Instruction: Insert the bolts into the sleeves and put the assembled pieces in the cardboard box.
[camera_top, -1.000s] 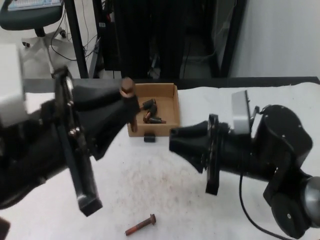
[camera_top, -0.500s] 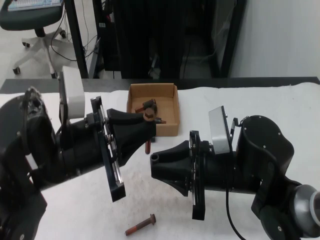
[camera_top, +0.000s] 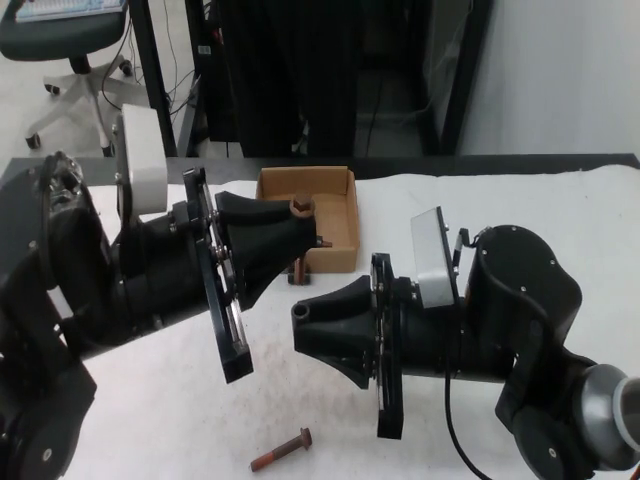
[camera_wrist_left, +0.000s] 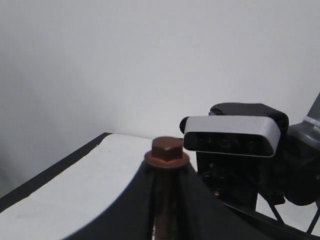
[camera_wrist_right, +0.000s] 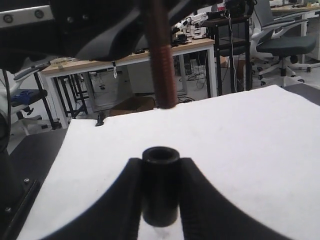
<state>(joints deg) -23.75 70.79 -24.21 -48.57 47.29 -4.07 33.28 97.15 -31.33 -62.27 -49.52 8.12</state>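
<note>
My left gripper (camera_top: 298, 240) is shut on a rusty bolt (camera_top: 299, 243), held upright with its hex head (camera_wrist_left: 166, 149) on top, above the bench in front of the cardboard box (camera_top: 307, 216). My right gripper (camera_top: 305, 316) is shut on a black sleeve (camera_wrist_right: 160, 186), its open bore facing up. In the right wrist view the bolt's threaded shank (camera_wrist_right: 161, 60) hangs just above and beyond the sleeve, tip apart from it. Assembled pieces (camera_top: 323, 240) lie in the box. A second bolt (camera_top: 281, 452) lies on the white cloth near the front.
The bench is covered by a white cloth (camera_top: 540, 200) with a dark edge at the back. Black frame posts (camera_top: 150, 70) and an office chair (camera_top: 60, 40) stand behind it. The two arms' bodies crowd the middle of the bench.
The left gripper came down and forward with the bolt, now upright. The right gripper with the sleeve moved left toward it, ending just below the bolt's tip.
</note>
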